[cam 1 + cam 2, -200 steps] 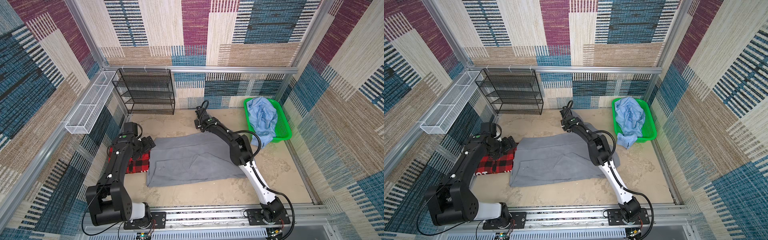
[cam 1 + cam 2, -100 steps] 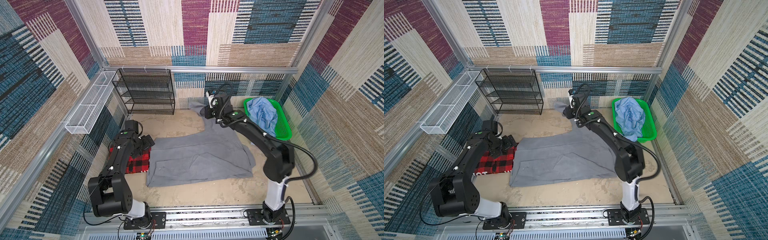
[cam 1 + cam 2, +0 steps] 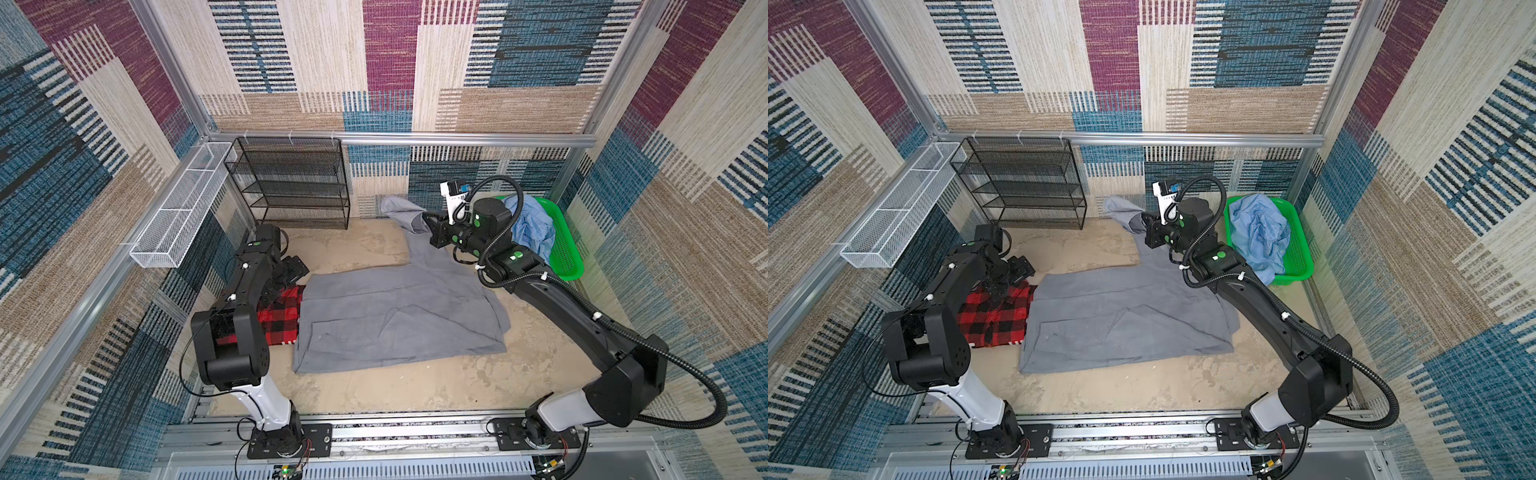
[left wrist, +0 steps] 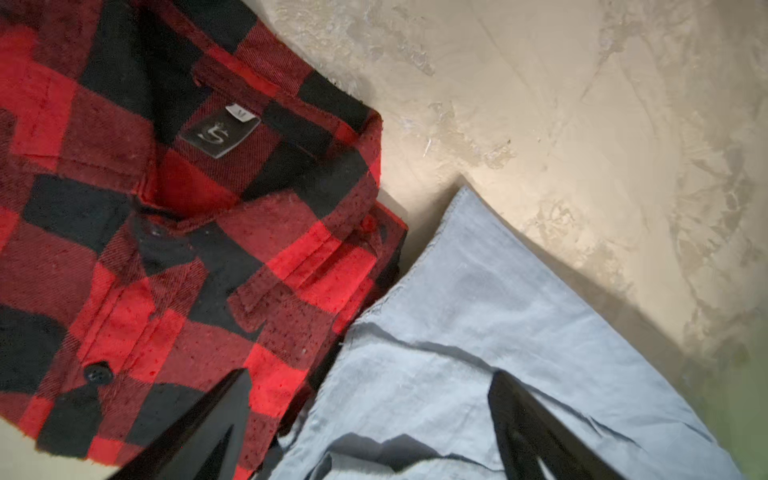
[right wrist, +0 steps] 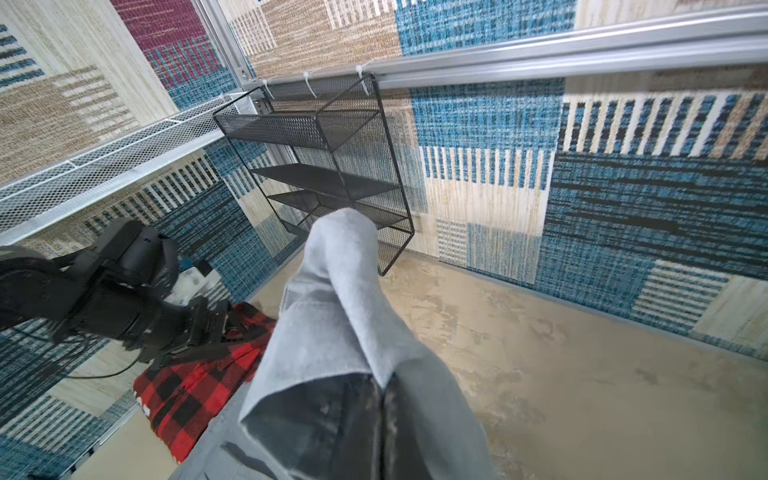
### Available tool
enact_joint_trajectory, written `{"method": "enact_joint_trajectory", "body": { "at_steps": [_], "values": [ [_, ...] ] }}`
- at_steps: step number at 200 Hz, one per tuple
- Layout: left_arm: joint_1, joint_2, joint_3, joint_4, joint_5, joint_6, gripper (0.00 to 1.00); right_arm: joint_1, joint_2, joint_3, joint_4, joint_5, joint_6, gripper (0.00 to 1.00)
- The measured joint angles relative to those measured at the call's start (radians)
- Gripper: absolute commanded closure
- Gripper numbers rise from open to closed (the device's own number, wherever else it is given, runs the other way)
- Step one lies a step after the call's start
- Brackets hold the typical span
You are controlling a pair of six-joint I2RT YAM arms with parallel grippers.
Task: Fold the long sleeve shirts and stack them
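The grey shirt (image 3: 395, 320) (image 3: 1121, 324) lies spread across the middle of the table. One sleeve (image 5: 340, 311) is lifted toward the back wall, with my right gripper (image 3: 427, 221) (image 3: 1144, 224) (image 5: 382, 415) shut on it. The red-and-black plaid shirt (image 3: 278, 316) (image 3: 992, 316) (image 4: 166, 249) sits folded at the left, touching the grey shirt's edge (image 4: 478, 332). My left gripper (image 3: 297, 270) (image 3: 1021, 270) (image 4: 370, 415) hovers open over that seam, holding nothing. The light blue shirt (image 3: 532, 228) (image 3: 1258, 237) lies crumpled in the basket.
The green mesh basket (image 3: 569, 266) (image 3: 1302, 270) stands at the back right. A black wire rack (image 3: 299, 187) (image 5: 332, 166) stands against the back wall, and a white wire tray (image 3: 178, 208) hangs on the left wall. Bare sandy tabletop (image 3: 415, 386) shows in front.
My right gripper has risen and drawn back from the wall, pulling the grey sleeve up off the table. The left gripper has hardly moved.
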Motion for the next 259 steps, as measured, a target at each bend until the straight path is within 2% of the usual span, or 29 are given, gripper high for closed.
{"method": "enact_joint_trajectory", "body": {
  "at_steps": [39,137,169,210,259],
  "values": [
    [-0.023,0.117,0.078,-0.024,-0.018,-0.040,0.08,0.000,-0.080,-0.104,0.037,-0.047,0.024,1.00],
    [-0.103,0.249,0.169,-0.041,-0.078,-0.047,0.10,0.000,-0.349,-0.394,0.131,-0.123,0.080,1.00],
    [-0.105,0.247,0.141,-0.014,-0.077,-0.039,0.09,0.000,-0.420,-0.468,0.145,-0.148,0.087,1.00],
    [-0.105,0.179,0.078,0.045,-0.051,-0.035,0.00,0.000,-0.510,-0.571,0.146,-0.186,0.090,1.00],
    [-0.106,0.132,0.072,0.076,-0.051,-0.036,0.01,0.000,-0.644,-0.659,0.143,-0.224,0.098,1.00]
  ]
}}
